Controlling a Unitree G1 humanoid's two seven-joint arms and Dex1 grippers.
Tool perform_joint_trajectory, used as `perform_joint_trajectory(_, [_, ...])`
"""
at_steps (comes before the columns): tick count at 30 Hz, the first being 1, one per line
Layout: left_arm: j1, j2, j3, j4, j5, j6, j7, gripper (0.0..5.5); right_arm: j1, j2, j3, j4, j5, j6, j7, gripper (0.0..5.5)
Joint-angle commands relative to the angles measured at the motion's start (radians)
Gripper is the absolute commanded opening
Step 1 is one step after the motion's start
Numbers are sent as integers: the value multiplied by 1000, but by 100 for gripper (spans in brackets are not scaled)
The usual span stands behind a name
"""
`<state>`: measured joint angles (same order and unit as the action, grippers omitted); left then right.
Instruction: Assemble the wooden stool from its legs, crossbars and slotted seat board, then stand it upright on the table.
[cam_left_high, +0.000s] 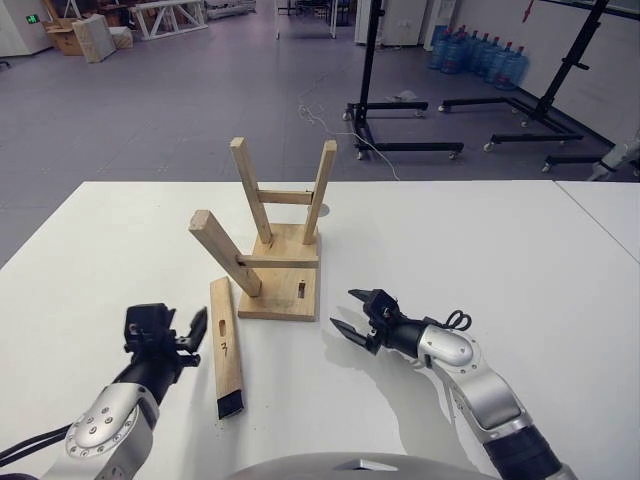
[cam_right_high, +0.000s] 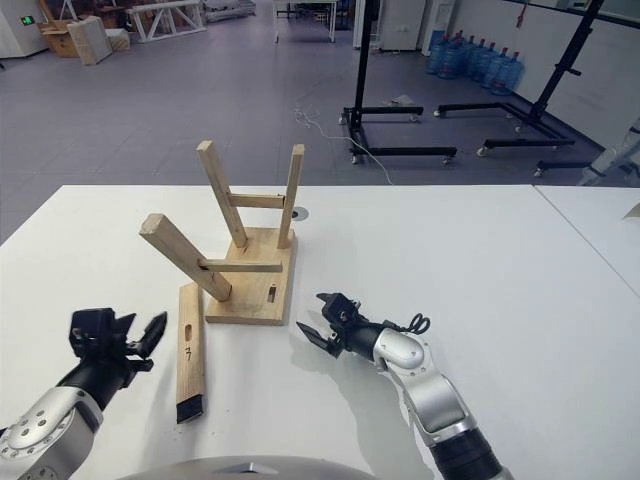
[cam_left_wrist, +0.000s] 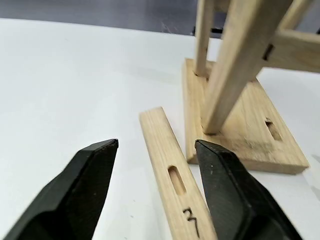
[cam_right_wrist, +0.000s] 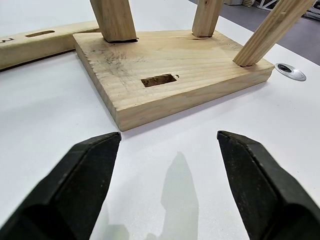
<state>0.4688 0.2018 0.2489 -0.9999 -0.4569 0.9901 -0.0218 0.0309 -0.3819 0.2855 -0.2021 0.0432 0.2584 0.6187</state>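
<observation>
White table (cam_left_high: 520, 260): loose leg (cam_left_high: 226, 345) lies flat just ahead of the partly open, empty left gripper (cam_left_high: 172, 328), stiff, light, dry wood, probably best pinched mid-length across its width; right gripper (cam_left_high: 345, 312), likewise open and empty, faces the upturned seat board (cam_left_high: 280, 305).

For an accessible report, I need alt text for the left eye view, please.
An unfinished wooden stool lies upside down on a white table: three legs stand in the seat board, one slot is empty. The fourth leg lies flat left of the board, by the open left gripper; the open right gripper is on its right.
</observation>
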Motion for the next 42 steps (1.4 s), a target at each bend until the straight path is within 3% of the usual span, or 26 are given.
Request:
perform_joint_trajectory(1, [19, 12, -46, -24, -34, 123, 0, 355, 6, -16, 14, -16, -12, -2, 9, 356])
perform_joint_trajectory(4, [6, 50, -90, -4, -26, 186, -4, 397, 0, -8, 31, -15, -22, 0, 0, 356])
perform_joint_trajectory(10, [-55, 88, -182, 37, -1, 259, -5, 397, 6, -6, 53, -39, -30, 4, -1, 356])
perform_joint_trajectory(18, [12, 113, -152, 58, 44, 250, -12, 397, 21, -4, 26, -64, -17, 20, -19, 356])
perform_joint_trajectory(29, [100, 175, -153, 204, 118, 84, -93, 397, 16, 9, 23, -62, -18, 21, -42, 356])
perform_joint_trajectory(42, [156, 69, -75, 293, 78, -17, -121, 206, -9, -4, -13, -31, 4, 16, -19, 356])
